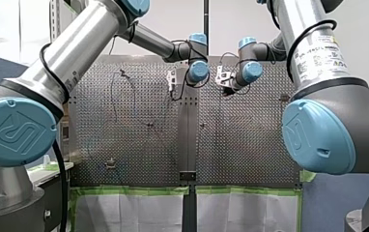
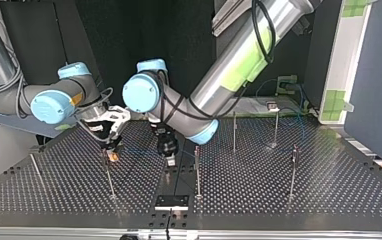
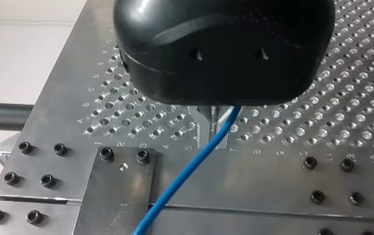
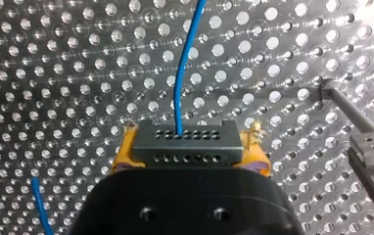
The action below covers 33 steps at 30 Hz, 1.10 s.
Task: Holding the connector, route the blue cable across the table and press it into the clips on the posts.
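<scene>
Clamps connector (image 4: 185,143) in right hand (image 4: 190,157), anchoring one end of the blue cable (image 4: 182,73); pinches it in left hand (image 3: 218,117) to steer toward posts (image 2: 197,172).

Front view: bright, even room light, pale wall (image 1: 173,19) behind. The bench (image 1: 139,145) plate shows a patchy sheen, and my left arm (image 1: 76,53) carries a long soft highlight.

Top view: backdrop (image 2: 129,30) near black. Bench lit from overhead. Green tape on my left arm.

Left wrist view: my left pincer (image 3: 217,117) shades the bench under its housing. Blue cable (image 3: 190,171) has a white streak at the tips. Glare whitens the bench to one side.

Right wrist view: glints ring every hole. Connector (image 4: 185,154) in my right pincer (image 4: 187,142) is flatly lit.
</scene>
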Each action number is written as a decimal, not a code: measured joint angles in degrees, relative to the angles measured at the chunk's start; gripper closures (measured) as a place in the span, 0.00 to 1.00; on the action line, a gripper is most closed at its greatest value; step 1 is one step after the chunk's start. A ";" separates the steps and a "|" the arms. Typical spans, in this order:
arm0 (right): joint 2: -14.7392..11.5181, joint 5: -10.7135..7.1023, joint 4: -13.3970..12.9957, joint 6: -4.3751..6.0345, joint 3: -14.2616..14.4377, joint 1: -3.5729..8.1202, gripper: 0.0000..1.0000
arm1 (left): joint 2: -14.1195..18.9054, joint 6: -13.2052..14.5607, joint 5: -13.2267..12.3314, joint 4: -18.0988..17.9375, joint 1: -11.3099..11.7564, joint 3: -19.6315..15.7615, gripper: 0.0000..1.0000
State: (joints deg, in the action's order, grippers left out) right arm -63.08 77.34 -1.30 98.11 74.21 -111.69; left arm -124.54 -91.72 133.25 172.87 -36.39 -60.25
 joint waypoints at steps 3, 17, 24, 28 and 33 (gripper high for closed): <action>0.00 0.01 0.04 -0.01 0.00 0.00 1.00 | -0.01 -0.18 0.25 0.08 -0.13 -0.01 1.00; 0.01 0.01 0.06 0.00 0.02 -0.03 1.00 | 0.04 -0.51 0.94 0.11 -0.32 -0.01 0.36; 0.01 0.01 0.04 0.00 0.02 0.01 1.00 | 0.23 -0.56 2.93 0.10 -0.69 -0.01 0.78; 0.01 0.01 0.04 0.00 0.01 0.02 1.00 | 0.26 -0.60 3.56 -0.05 -0.94 -0.01 1.00; 0.01 0.01 0.01 0.01 0.01 0.02 1.00 | 0.29 -0.62 3.67 0.01 -1.17 -0.01 1.00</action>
State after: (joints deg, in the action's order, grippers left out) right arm -63.07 77.35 -1.29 98.12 74.21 -111.67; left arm -124.24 -92.34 136.92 172.88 -37.56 -60.26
